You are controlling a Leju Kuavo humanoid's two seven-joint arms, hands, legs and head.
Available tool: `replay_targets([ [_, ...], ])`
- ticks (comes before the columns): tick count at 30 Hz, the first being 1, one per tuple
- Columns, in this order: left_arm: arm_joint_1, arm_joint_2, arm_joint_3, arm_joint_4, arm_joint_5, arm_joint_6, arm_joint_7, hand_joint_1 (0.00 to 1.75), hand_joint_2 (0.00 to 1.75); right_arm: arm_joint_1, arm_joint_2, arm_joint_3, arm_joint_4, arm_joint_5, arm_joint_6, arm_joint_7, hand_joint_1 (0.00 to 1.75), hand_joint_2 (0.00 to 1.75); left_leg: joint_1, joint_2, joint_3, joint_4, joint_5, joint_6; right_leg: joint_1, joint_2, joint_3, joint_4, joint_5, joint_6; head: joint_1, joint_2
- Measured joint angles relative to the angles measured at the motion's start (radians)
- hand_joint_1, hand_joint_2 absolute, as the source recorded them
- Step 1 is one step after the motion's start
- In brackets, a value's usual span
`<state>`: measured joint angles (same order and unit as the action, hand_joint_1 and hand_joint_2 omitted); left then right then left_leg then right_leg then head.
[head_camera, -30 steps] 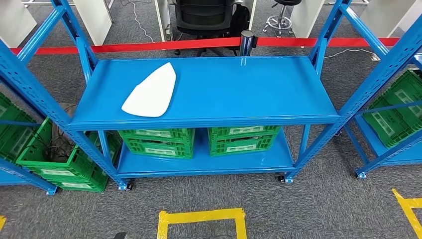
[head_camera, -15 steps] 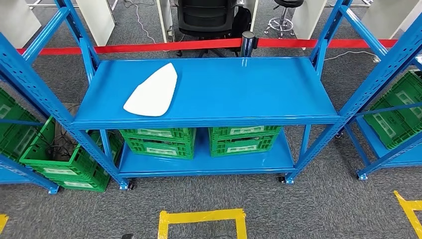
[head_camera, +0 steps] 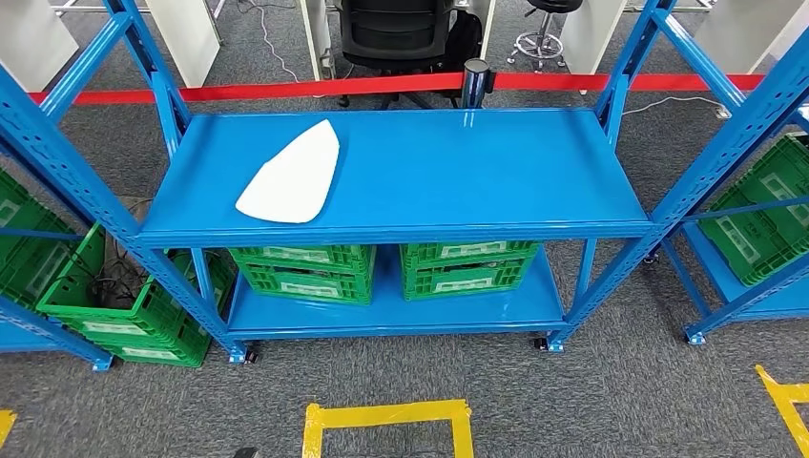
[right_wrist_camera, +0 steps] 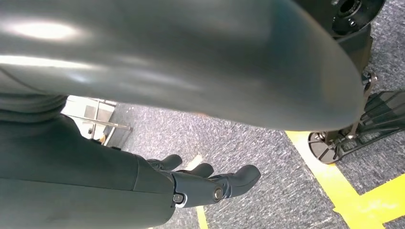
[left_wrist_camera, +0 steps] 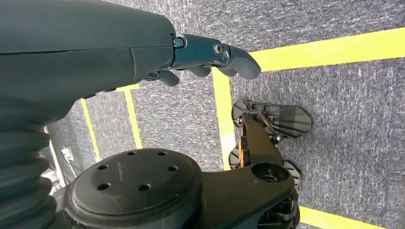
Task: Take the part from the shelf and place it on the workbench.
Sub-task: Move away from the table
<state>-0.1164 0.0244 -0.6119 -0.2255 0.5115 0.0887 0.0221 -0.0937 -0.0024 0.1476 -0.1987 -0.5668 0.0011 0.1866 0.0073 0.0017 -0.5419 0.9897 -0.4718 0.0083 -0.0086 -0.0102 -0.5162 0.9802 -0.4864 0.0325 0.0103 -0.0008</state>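
Lying on the shelf, part; fingers down by floor.

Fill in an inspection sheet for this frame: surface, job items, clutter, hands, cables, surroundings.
Surface: blue shelf, top level bare apart from the part; no workbench seen.
Job's things: white part lies flat near the top level's left end, untouched.
Clutter: green crates on the lower level, more green crates on the floor at left and in the right-hand rack.
Hands: left hand and right hand hang over the grey carpet, holding nothing, fingers loosely apart.
Cables: dark cables by the left crates; a white cable behind the shelf.
Surroundings: red barrier tape, black office chair, yellow floor tape.
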Motion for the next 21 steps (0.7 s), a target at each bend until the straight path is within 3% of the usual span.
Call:
replay_targets([
  [6,0.000,0.000,0.000,0.000,0.001,-0.001,0.000,0.00,1.75,0.000,0.000,0.000,0.000,-0.001,0.004,0.000,0.00,0.00,0.000,0.000,0.001,0.000,0.000,0.000,0.000,0.000,-0.010,0.000,-0.001,0.000,0.000,0.000],
  [10,0.000,0.000,0.000,0.000,0.006,-0.003,-0.002,0.00,1.75,0.000,0.000,0.000,0.000,-0.001,0.014,-0.011,0.00,1.75,0.000,0.000,0.001,0.000,-0.001,0.000,0.000,0.000,-0.014,0.000,-0.001,0.000,0.001,0.000],
  [11,0.000,0.000,0.000,0.000,0.010,-0.004,-0.004,0.00,1.75,0.001,0.000,0.000,0.000,0.004,0.027,-0.025,0.00,1.75,0.000,0.000,0.001,0.000,-0.001,0.000,0.000,0.000,-0.014,0.000,-0.001,0.000,0.001,0.000],
  [13,0.004,0.000,0.001,0.000,0.016,-0.006,-0.013,0.00,0.87,0.005,0.000,0.004,0.000,0.027,0.062,-0.066,0.00,1.75,0.000,0.000,0.000,0.000,-0.001,0.000,0.000,0.000,-0.008,0.000,-0.001,0.000,0.001,0.000],
  [15,0.015,0.000,0.008,-0.001,0.004,-0.008,-0.019,0.00,0.00,0.014,0.000,0.008,-0.002,0.064,0.083,-0.098,0.00,0.87,0.000,0.000,0.000,0.000,0.000,0.000,0.000,0.000,-0.001,0.000,0.000,0.000,0.001,0.000],
  [17,0.031,0.000,0.022,-0.003,-0.026,-0.012,-0.021,0.00,0.00,0.026,0.000,0.010,-0.006,0.102,0.086,-0.112,0.00,0.00,0.000,0.000,0.001,0.000,0.000,0.000,0.000,0.000,0.001,0.000,0.000,0.000,0.000,0.000],
  [21,0.067,-0.001,0.067,-0.015,-0.100,-0.022,-0.022,0.00,0.00,0.055,0.000,0.010,-0.020,0.174,0.076,-0.125,0.00,0.00,0.000,0.000,0.001,0.000,-0.001,0.000,0.000,-0.001,0.000,0.000,-0.001,0.000,0.000,0.000],
])
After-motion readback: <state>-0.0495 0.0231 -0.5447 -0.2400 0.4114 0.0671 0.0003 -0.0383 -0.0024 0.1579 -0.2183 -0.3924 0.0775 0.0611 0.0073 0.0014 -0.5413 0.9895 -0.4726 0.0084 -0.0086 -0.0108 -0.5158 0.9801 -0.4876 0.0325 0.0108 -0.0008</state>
